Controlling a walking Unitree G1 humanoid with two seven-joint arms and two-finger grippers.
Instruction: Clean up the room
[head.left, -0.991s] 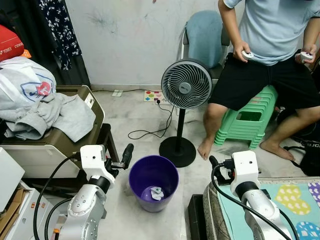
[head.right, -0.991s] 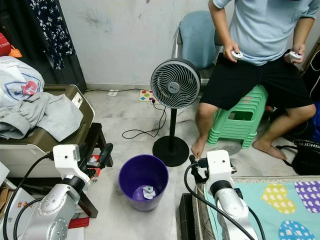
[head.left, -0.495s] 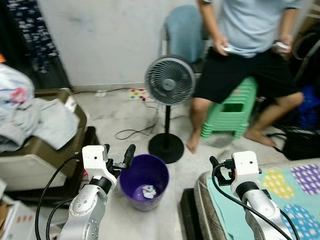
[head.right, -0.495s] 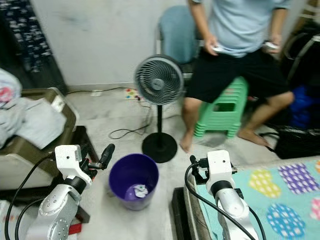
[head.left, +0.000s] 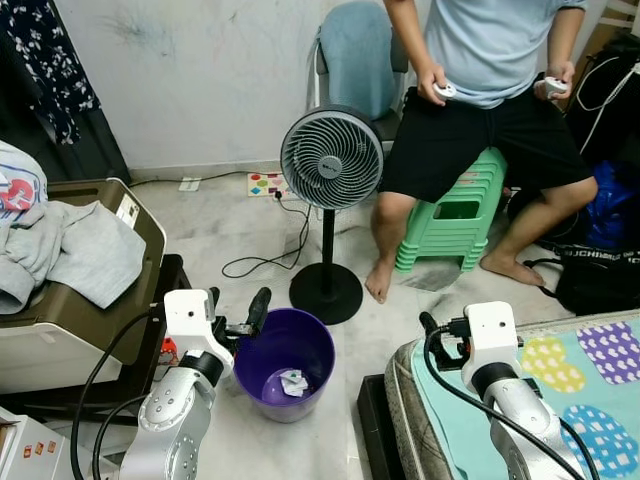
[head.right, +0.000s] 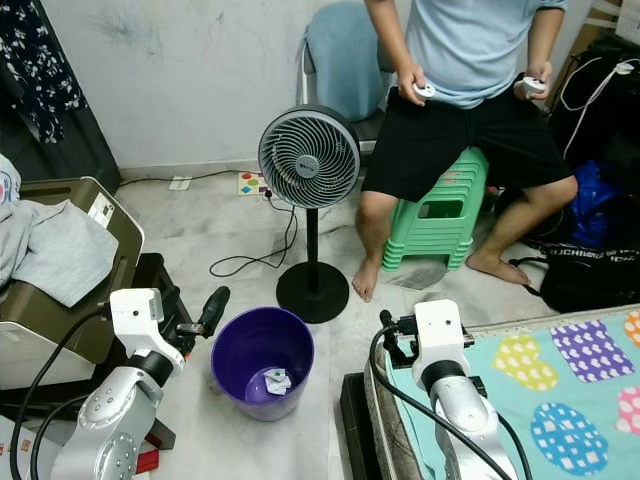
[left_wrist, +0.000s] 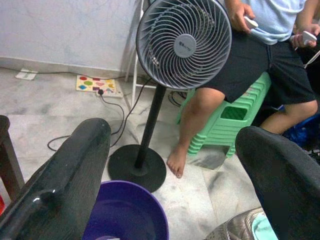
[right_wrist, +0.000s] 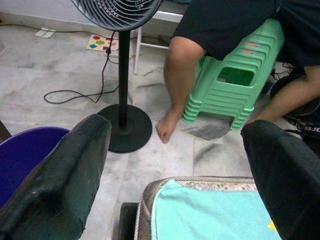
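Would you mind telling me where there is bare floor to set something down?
Bare floor lies between the purple bin, the fan base and the mattress. It is clear of the green stools and cord.

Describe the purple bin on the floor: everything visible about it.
The purple bin is a round, open-topped bucket, seemingly glossy plastic, standing upright on the pale marble-look floor. Inside, at the bottom, lies a small piece of crumpled white paper. It sits just in front of the standing fan's black round base, apart from it, with the mattress edge to its right. The left hand hovers open just beside its rim, holding nothing.
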